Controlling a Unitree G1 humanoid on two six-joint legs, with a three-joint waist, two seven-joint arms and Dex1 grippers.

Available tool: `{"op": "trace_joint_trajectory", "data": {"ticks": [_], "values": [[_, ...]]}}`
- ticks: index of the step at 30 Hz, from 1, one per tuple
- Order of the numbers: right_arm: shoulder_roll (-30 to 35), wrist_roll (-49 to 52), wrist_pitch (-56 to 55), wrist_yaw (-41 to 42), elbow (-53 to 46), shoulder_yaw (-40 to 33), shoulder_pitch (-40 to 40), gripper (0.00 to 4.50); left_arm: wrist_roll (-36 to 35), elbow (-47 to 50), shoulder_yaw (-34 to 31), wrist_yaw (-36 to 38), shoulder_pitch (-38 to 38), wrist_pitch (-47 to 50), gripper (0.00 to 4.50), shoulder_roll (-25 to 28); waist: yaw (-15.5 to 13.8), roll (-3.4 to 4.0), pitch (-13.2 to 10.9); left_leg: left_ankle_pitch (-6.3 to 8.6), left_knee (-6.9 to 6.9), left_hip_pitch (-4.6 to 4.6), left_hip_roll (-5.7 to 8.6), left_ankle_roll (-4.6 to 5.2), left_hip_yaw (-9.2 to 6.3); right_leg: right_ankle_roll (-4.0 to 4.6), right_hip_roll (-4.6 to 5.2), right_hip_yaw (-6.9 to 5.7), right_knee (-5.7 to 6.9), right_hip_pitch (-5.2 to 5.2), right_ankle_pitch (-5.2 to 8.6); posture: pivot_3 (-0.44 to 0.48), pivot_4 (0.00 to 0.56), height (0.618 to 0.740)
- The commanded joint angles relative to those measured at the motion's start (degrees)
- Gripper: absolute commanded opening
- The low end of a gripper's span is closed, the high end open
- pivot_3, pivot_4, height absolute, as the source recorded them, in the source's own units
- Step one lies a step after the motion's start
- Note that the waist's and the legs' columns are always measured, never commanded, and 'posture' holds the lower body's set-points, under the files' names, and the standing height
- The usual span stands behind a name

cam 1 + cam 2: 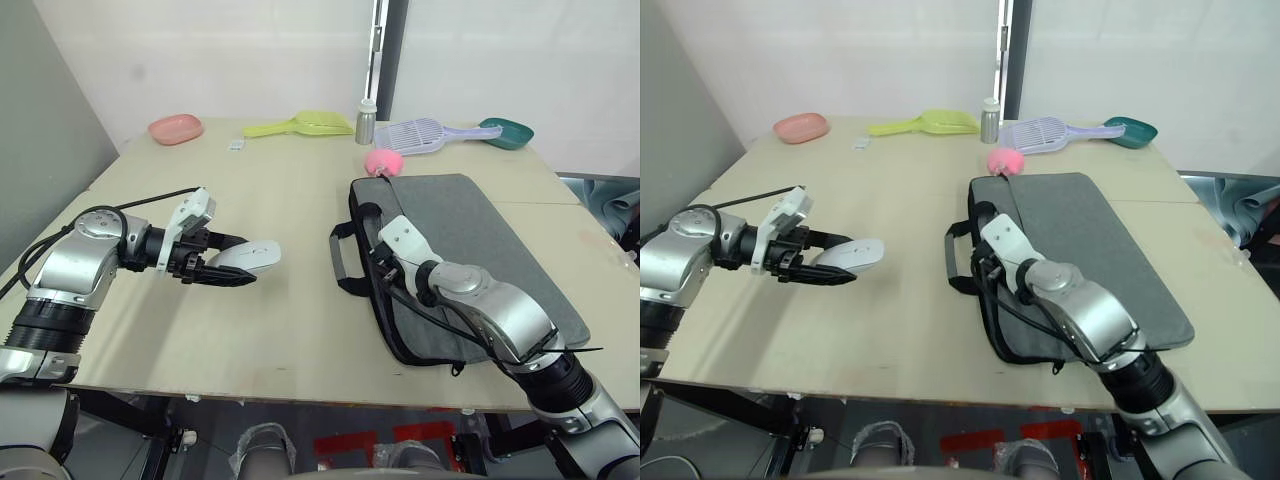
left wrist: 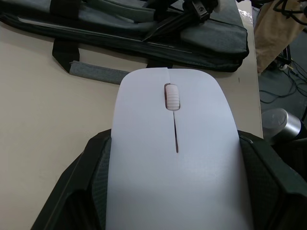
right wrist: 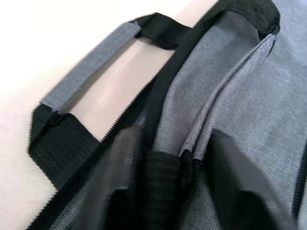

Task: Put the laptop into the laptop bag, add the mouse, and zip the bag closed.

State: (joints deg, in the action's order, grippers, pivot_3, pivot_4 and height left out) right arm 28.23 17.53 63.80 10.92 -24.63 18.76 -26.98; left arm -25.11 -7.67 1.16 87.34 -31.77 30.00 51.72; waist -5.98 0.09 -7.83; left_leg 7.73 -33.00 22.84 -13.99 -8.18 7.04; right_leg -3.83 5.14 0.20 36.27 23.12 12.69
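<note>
The left gripper (image 1: 232, 264) is clamped on the mouse (image 1: 246, 256), one black finger on each long side, and holds it a little above the bare table (image 1: 280, 190), well apart from the bag (image 1: 470, 250). The mouse's long axis runs along the fingers, its free rounded end and scroll wheel pointing across the table at the bag's open edge.

The right gripper (image 1: 990, 268) is at the bag's near left edge, by the strap handles (image 1: 343, 258). In the right wrist view its fingers (image 3: 122, 158) sit on either side of a fold of black edging and grey fabric and are closing on it, not yet gripping it.

The bag lies flat, its long axis running away from the robot, with the zipper side facing the mouse. No laptop lies on the table, so it is probably already inside, though the opening does not show it. By my reckoning the mouse still has to cross and go in, and the zip is still undone.

Along the far edge stand a pink plush (image 1: 382, 161), scoops and a small bottle.
</note>
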Motion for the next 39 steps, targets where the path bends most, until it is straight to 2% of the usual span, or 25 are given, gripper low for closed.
{"op": "trace_joint_trajectory", "data": {"ticks": [1,2,3,12,21,29,34,39], "values": [[0.32,-0.54,1.48,1.54,1.34,-2.81,-0.05,0.35,-0.13,1.19,0.10,0.20,-0.60,-1.74,2.87,-0.44,-0.08,0.00,0.00,0.00,-0.01,0.00,0.00,0.00,0.00,0.00,0.00,0.00,0.00,0.00,0.00,0.000,0.150,0.740],[-0.07,0.02,2.12,1.86,1.04,-4.27,-0.35,0.06,0.55,0.82,0.67,0.00,-0.82,-2.86,2.87,-1.10,-0.15,0.00,0.00,0.00,-0.01,0.00,0.00,0.00,0.00,0.00,0.01,0.00,0.00,0.00,0.00,0.000,0.150,0.740],[-0.79,1.28,3.58,2.43,0.52,-6.36,-1.02,0.02,1.37,0.10,1.23,-0.41,-1.31,-4.28,2.87,-2.05,-0.21,0.00,0.00,0.00,-0.01,0.00,0.02,0.01,0.00,0.00,0.02,0.00,0.01,-0.01,0.00,0.000,0.150,0.740],[-3.49,12.00,17.02,7.43,-7.11,-23.82,-9.11,0.02,4.90,-8.21,4.69,-2.58,-7.60,-10.43,2.87,-10.82,-0.30,0.02,-0.02,-0.05,-0.12,0.07,0.02,0.08,-0.01,0.02,0.03,-0.01,0.12,0.03,-0.01,0.000,0.150,0.740],[-4.38,18.19,26.36,9.86,-8.33,-38.77,-18.59,0.02,9.15,-17.99,7.99,-6.21,-15.01,-14.85,2.87,-20.72,-0.28,0.06,-0.05,-0.07,-0.11,0.08,0.01,0.12,-0.01,0.05,0.01,0.00,0.17,0.05,0.01,0.000,0.150,0.740],[-2.04,20.58,26.08,11.53,-8.53,-39.44,-17.22,0.02,16.53,-31.51,11.14,-13.44,-21.67,-23.20,2.87,-31.32,-0.63,0.07,-0.06,-0.10,-0.04,0.11,0.02,0.18,0.00,-0.07,0.01,-0.02,0.11,0.06,-0.06,0.000,0.150,0.740],[-2.61,21.16,26.00,11.31,-9.02,-39.00,-16.74,0.02,21.00,-37.65,13.60,-16.18,-24.67,-29.16,2.87,-36.31,-1.14,0.06,-0.06,-0.11,-0.03,0.12,0.02,0.21,0.00,-0.07,0.02,-0.02,0.11,0.06,-0.06,0.000,0.150,0.740],[-3.64,21.40,26.19,10.88,-9.93,-38.53,-15.89,0.02,24.50,-45.20,13.87,-23.01,-29.34,-32.58,2.87,-42.50,-1.54,0.06,-0.06,-0.11,-0.08,0.12,0.03,0.23,0.00,-0.05,0.03,0.01,0.13,0.06,-0.05,0.000,0.150,0.740]]}}
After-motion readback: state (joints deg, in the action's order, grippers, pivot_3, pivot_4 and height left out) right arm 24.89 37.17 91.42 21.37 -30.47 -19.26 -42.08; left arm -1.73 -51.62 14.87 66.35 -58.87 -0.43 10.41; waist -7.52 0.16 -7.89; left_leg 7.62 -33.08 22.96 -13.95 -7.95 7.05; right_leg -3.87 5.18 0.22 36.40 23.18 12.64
